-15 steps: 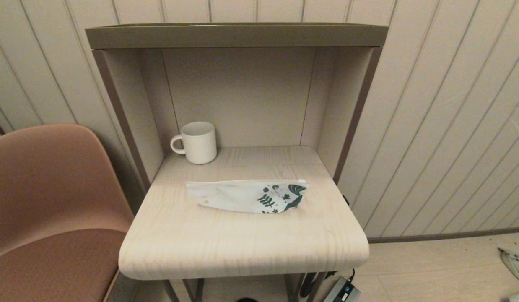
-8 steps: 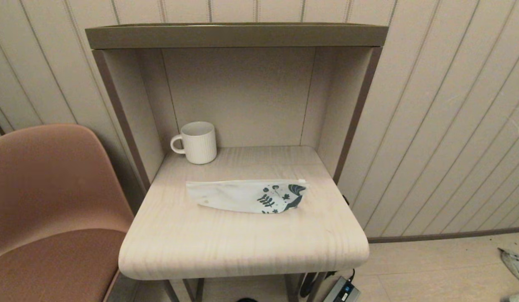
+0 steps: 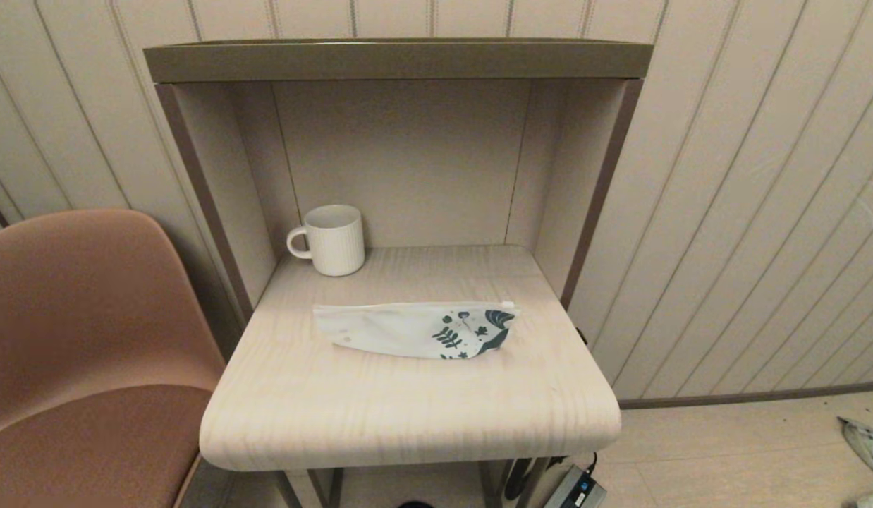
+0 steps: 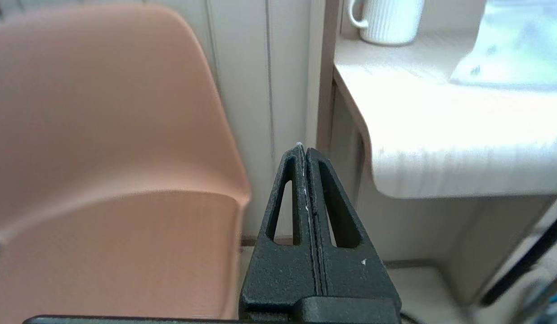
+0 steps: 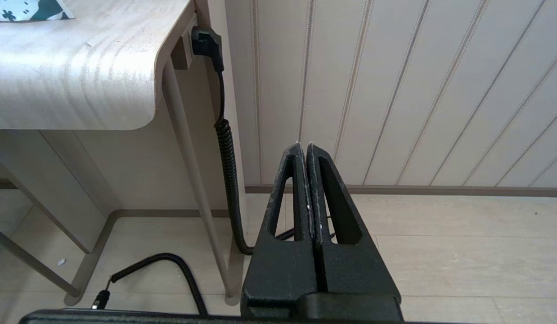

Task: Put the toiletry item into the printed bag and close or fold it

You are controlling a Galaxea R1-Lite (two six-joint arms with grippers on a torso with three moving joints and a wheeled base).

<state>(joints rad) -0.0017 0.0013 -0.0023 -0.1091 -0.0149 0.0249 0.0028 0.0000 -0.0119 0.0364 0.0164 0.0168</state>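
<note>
My left gripper (image 4: 304, 150) and right gripper (image 5: 304, 146): both pinched together, empty, parked below desk level | white translucent leaf-printed zip pouch (image 3: 415, 330) flat mid-desk, slider at its right end | slim white tube unseen | I should locate it before reaching.

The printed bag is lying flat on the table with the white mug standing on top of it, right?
Not quite. The printed bag does lie flat on the table, but the white mug stands apart from it, farther back by the shelf wall. The head view shows this.
</note>
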